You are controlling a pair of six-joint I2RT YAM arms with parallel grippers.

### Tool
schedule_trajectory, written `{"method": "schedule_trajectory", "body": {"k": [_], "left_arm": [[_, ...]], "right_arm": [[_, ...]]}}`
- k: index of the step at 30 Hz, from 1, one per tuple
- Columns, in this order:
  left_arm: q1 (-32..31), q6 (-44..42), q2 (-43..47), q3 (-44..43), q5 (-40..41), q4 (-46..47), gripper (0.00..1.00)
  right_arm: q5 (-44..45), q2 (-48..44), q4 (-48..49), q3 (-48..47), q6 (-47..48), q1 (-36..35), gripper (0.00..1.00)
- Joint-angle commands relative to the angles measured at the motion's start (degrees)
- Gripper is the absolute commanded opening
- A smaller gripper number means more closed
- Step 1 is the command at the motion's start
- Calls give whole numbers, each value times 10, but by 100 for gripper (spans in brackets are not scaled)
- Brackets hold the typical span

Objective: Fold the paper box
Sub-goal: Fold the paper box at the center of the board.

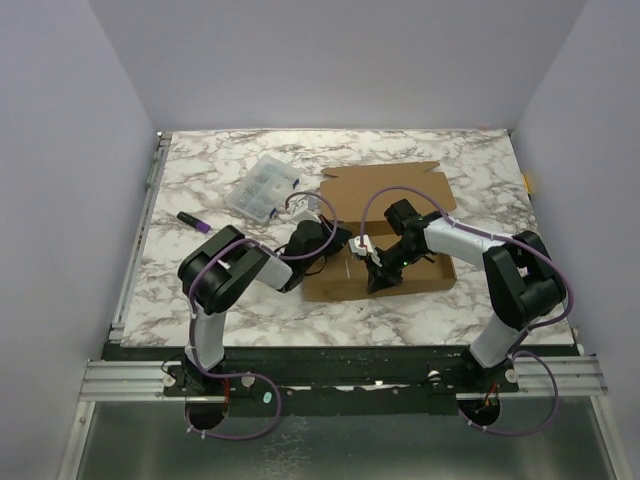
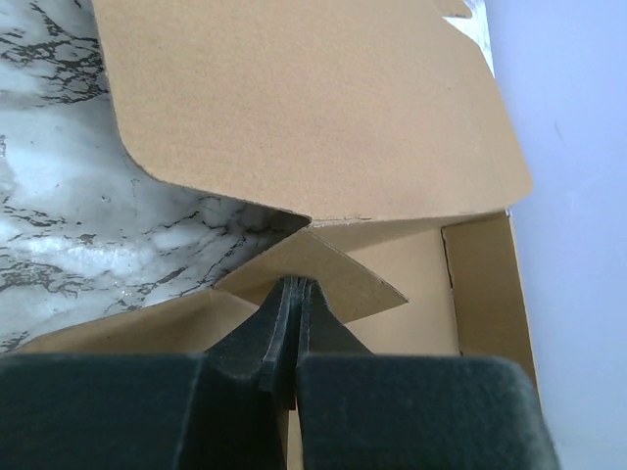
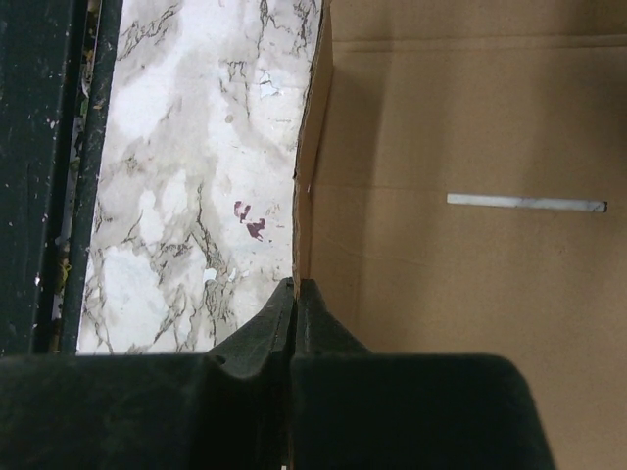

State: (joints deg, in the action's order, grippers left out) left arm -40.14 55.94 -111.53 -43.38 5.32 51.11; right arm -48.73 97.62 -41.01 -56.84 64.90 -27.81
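The paper box lies mid-table as brown cardboard, its back flap folded open and the near part forming a shallow tray. My left gripper is at its left side. In the left wrist view that gripper is shut on a small pointed corner flap below the big folded-back panel. My right gripper is at the near wall. Seen from the right wrist, the right gripper is shut on the thin edge of the standing front wall, with the box floor and a slit to its right.
A clear plastic compartment case sits left of the box at the back. A purple marker lies further left. Grey walls close in the marble table on three sides. A dark rail runs along the near edge.
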Motion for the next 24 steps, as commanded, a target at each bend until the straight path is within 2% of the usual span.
{"method": "schedule_trajectory", "body": {"k": [1,6,11,15,17,19,21,24], "left_arm": [[-19,25,-22,-10,94,17,0],[-28,35,-36,-8,146,36,0],[-30,7,-33,3,122,109,0],[-36,-58,56,60,78,130,0],[-36,-96,123,116,49,125,8],[-34,-130,212,167,32,90,17],[-34,-152,300,201,32,3,24],[-37,-167,421,232,23,-144,28]], "right_arm": [[-5,12,-8,-6,-1,-8,0],[-1,13,-8,-6,-3,-8,0],[5,18,-9,-9,-10,-8,0],[9,15,-10,-14,-19,-8,0],[9,10,-11,-14,-21,-7,0],[6,-2,-9,-7,-24,-6,0],[-1,-15,-10,7,-23,-7,0],[-9,-23,-14,23,-22,-7,0]]}}
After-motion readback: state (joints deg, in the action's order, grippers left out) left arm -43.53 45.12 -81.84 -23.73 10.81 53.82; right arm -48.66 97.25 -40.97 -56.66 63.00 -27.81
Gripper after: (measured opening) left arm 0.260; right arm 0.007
